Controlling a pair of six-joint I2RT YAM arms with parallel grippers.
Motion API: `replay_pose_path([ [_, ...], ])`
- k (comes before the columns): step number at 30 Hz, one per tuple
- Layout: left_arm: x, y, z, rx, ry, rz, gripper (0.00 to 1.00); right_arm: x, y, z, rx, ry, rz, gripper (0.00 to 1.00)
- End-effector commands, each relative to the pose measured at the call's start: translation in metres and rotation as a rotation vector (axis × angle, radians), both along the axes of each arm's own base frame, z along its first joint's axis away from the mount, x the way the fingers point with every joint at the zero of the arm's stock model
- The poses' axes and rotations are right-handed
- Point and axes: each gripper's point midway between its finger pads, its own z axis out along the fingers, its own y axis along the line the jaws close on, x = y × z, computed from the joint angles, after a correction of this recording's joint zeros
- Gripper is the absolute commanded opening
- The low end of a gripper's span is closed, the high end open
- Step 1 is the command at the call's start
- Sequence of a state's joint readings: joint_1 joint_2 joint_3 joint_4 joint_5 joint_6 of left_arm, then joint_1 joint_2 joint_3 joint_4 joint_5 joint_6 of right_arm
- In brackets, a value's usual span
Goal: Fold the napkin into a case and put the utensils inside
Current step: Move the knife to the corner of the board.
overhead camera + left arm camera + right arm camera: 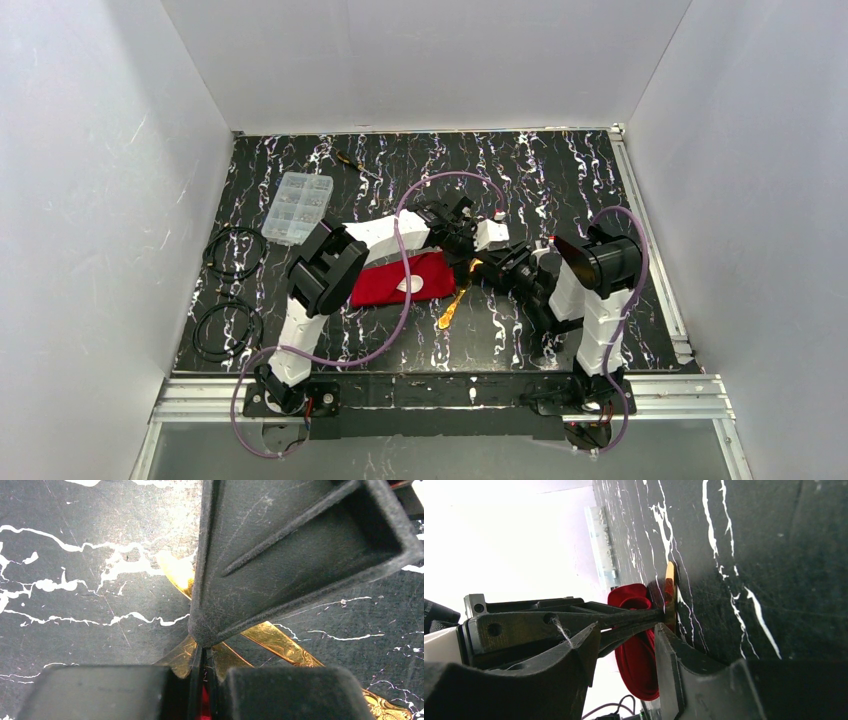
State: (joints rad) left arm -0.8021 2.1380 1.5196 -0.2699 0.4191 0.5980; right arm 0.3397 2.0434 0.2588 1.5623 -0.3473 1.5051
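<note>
The red napkin (395,281) lies folded as a narrow case at the table's middle, partly under the left arm. A small white piece rests on it. The yellow-gold utensil (450,308) lies on the table just right of the case. My left gripper (468,262) is shut on the gold utensil's (280,642) end, its tips (205,672) nearly touching, with red cloth (205,706) behind them. My right gripper (487,272) is open (628,627), one finger (671,655) against the table beside the gold utensil (669,587), with the napkin (639,665) behind.
A clear compartment box (292,207) stands at the back left. Two black cable coils (235,250) (222,328) lie along the left edge. A thin black-and-yellow tool (352,162) lies at the back. White walls enclose the table; a metal rail (650,250) runs along the right.
</note>
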Motion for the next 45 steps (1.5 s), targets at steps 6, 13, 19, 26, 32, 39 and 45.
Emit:
replay_pose_path([
  [6, -0.067, 0.003, 0.023, 0.039, 0.199, -0.106, 0.00, -0.028, -0.003, -0.019, -0.041, 0.200, 0.052, 0.59],
  [13, -0.089, 0.014, 0.077, 0.013, 0.214, -0.170, 0.08, -0.023, -0.049, -0.024, -0.521, 0.175, 0.073, 0.64],
  [19, -0.099, 0.027, 0.102, 0.027, 0.151, -0.187, 0.25, 0.002, -0.065, -0.005, -0.729, 0.113, 0.121, 0.64],
  [26, -0.118, 0.074, 0.088, 0.103, 0.068, -0.223, 0.24, 0.031, -0.054, -0.006, -0.938, 0.089, 0.204, 0.58],
  [32, -0.133, 0.115, 0.050, 0.124, -0.085, -0.332, 0.24, 0.021, -0.033, -0.018, -1.082, 0.075, 0.304, 0.47],
  [39, -0.144, 0.118, 0.045, 0.027, -0.248, -0.394, 0.25, -0.012, -0.019, -0.031, -1.201, 0.050, 0.388, 0.38],
  [45, -0.158, 0.106, 0.036, -0.043, -0.349, -0.464, 0.28, -0.056, -0.019, -0.044, -1.186, 0.054, 0.422, 0.31],
])
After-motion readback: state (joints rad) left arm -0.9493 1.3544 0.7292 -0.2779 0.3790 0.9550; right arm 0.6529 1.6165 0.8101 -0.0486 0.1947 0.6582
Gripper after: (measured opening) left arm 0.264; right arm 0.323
